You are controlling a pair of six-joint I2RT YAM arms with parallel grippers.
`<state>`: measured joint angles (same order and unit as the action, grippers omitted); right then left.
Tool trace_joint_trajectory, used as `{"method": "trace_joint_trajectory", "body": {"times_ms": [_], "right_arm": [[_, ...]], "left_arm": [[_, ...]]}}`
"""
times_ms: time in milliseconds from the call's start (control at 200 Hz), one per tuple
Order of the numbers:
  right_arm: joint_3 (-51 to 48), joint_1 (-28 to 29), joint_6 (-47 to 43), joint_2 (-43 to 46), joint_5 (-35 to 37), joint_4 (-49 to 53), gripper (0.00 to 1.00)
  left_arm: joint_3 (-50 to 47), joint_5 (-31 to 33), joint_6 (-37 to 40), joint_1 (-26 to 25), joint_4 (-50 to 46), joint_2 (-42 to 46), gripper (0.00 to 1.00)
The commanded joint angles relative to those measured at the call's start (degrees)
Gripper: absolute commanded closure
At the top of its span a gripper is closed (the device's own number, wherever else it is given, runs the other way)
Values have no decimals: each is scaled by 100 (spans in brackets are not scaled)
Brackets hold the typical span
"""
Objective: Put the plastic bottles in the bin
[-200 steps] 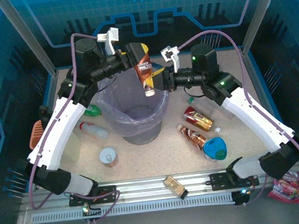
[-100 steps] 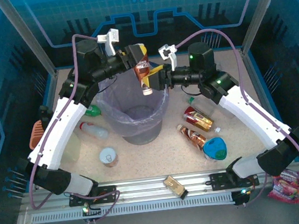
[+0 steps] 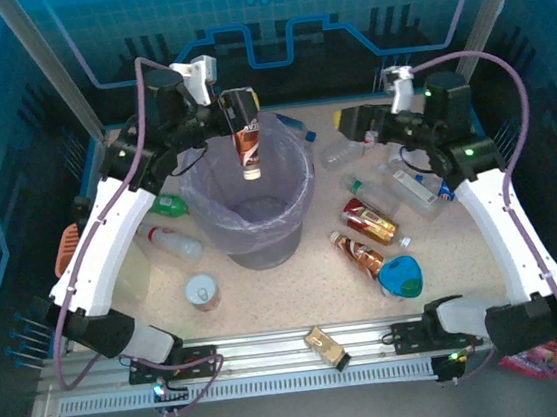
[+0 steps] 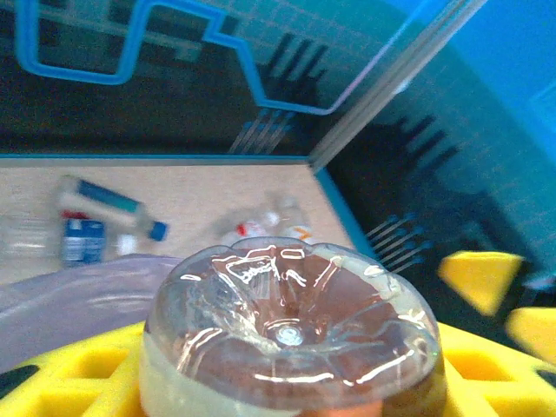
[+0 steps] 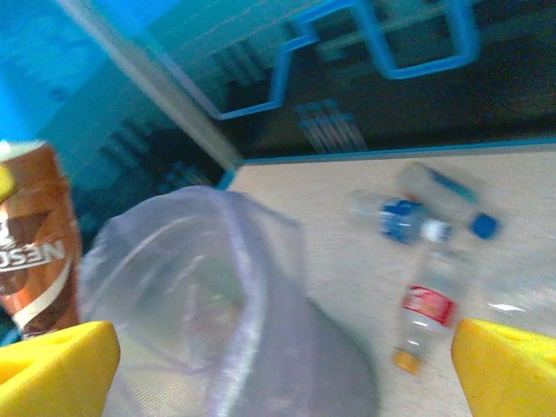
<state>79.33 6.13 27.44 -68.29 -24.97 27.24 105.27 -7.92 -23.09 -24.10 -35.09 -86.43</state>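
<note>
Upper centre, the left gripper (image 3: pixel 239 107) is clamped on a brown bottle (image 3: pixel 245 147) hung cap-down over the bin (image 3: pixel 296 206), the right gripper (image 3: pixel 349 122) spread wide and empty; released off-centre, it may strike the rim and bounce out.

Bottle (image 3: pixel 245 148) in left tool (image 3: pixel 239 104) above bin (image 3: pixel 197 194); another bottle (image 3: pixel 368 220) right of bin

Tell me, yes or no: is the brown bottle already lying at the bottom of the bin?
No, the brown bottle hangs cap down in the left gripper above the bin's mouth.
</note>
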Motion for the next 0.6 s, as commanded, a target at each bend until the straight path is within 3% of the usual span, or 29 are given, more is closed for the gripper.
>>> {"method": "trace_joint_trajectory", "body": {"times_ms": [0, 195, 340, 480, 595], "right_arm": [[-261, -621, 25, 277, 488, 910, 2], [-660, -1881, 16, 310, 383, 1368, 2], [-1081, -2446, -94, 275, 414, 1347, 2], [-1375, -2832, -66, 153, 1063, 1323, 3], [-1718, -3187, 533, -22, 1695, 1190, 7]], "left_arm": [[-50, 784, 758, -168, -557, -277, 64], [-813, 1147, 879, -413, -353, -271, 70], [-1472, 1245, 742, -490, -138, -226, 72], [-2006, 1323, 589, -600, 172, -155, 73], [-2378, 1416, 481, -689, 406, -124, 73]]}}
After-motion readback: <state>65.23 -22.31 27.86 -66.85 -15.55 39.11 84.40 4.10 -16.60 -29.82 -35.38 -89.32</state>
